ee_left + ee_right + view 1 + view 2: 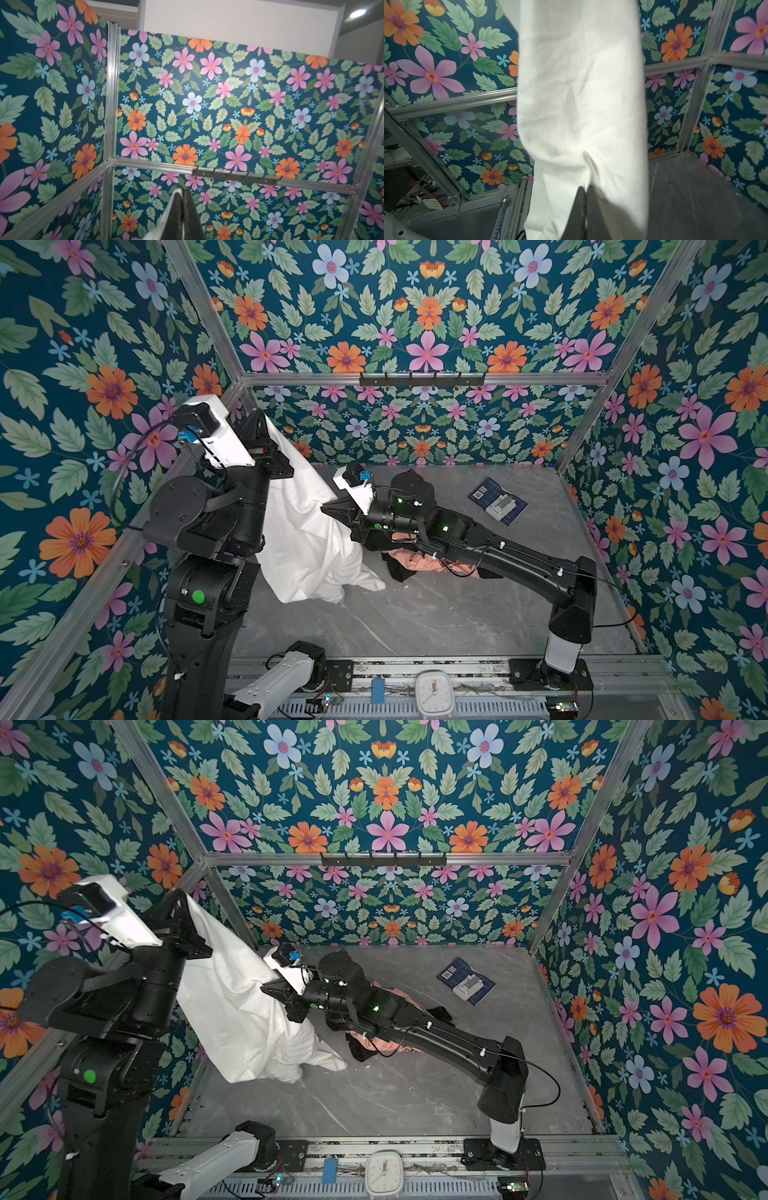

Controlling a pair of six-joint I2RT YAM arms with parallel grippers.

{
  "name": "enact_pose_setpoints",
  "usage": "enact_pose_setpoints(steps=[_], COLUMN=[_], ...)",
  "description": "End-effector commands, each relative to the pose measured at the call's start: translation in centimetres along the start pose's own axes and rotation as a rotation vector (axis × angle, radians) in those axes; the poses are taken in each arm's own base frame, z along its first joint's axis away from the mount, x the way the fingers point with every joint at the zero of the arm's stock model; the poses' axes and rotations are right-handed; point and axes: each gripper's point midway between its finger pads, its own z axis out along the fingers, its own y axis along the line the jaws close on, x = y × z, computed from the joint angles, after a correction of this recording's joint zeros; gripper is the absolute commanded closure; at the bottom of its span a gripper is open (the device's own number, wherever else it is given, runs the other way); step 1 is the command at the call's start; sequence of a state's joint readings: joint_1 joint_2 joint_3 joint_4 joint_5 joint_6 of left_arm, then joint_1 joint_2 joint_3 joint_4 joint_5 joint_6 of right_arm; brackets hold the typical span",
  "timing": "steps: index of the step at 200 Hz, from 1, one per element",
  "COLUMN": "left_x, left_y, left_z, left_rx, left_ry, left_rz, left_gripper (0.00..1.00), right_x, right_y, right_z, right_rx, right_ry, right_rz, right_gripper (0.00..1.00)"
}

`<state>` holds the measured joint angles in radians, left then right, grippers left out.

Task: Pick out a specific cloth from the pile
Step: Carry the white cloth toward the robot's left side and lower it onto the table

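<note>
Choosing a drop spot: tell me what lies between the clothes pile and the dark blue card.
Only bare grey marble tabletop; both top views show that strip separating the pile from the dark blue card.

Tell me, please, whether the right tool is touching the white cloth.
Touching. In the right wrist view the right tool is shut on a fold of the white cloth, and the fabric puckers right at its tips.

The cloth [303, 531] is plain white (walls [415, 323]: teal floral).
</note>
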<state>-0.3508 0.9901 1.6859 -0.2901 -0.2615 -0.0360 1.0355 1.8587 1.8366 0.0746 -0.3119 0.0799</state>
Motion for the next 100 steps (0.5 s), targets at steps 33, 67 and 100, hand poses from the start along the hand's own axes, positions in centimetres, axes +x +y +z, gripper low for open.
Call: enact_pose_setpoints(steps=[33,67,100], left_x=[11.7,19.8,25.8], left_y=[2.4,3.1,5.2], left_z=[1.7,1.5,0.5], left_rx=[-0.160,-0.188,-0.250], left_ry=[0.212,0.369,0.482], left_rz=[0.103,0.108,0.079], left_gripper=[1.00,1.00,1.00], right_x=[7.3,11.9,15.2], right_y=[-5.5,-7.6,-9.3], right_z=[2.3,2.4,1.3], right_rx=[0.038,0.069,0.100], right_ry=[0.070,0.114,0.153], right_rz=[0.176,0.225,0.291], right_gripper=[1.00,1.00,0.94])
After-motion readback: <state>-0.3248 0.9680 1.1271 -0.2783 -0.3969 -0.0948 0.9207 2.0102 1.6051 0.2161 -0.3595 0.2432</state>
